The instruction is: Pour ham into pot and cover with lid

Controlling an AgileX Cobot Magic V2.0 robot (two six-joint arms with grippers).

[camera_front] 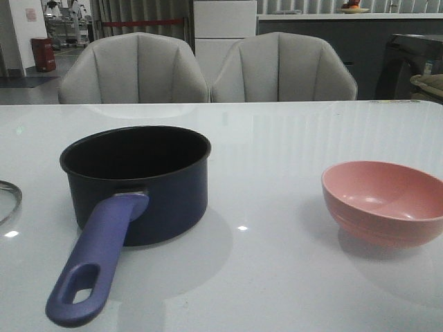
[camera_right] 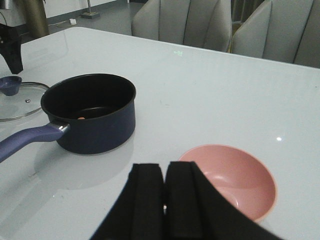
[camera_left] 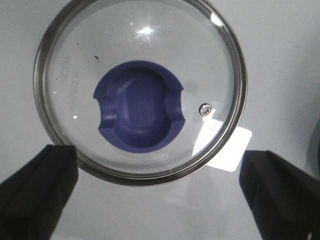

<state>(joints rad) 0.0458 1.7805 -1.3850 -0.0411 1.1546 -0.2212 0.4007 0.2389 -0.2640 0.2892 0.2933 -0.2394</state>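
My left gripper [camera_left: 157, 192], jaws apart, hovers above the round clear glass lid [camera_left: 140, 90] lying beside the dark navy saucepan [camera_front: 138, 183], ready to cover it; my right gripper [camera_right: 165, 200] is closed, empty.

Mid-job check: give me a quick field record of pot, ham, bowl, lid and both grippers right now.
pot: upright on the table, uncovered, handle toward the robot
ham: small orange bit visible inside the pot
pink bowl: upright, looks empty, to the right of the pot
lid: flat on the table, left of the pot, knob up
left gripper: open, above the lid, not touching
right gripper: shut, empty, near the bowl
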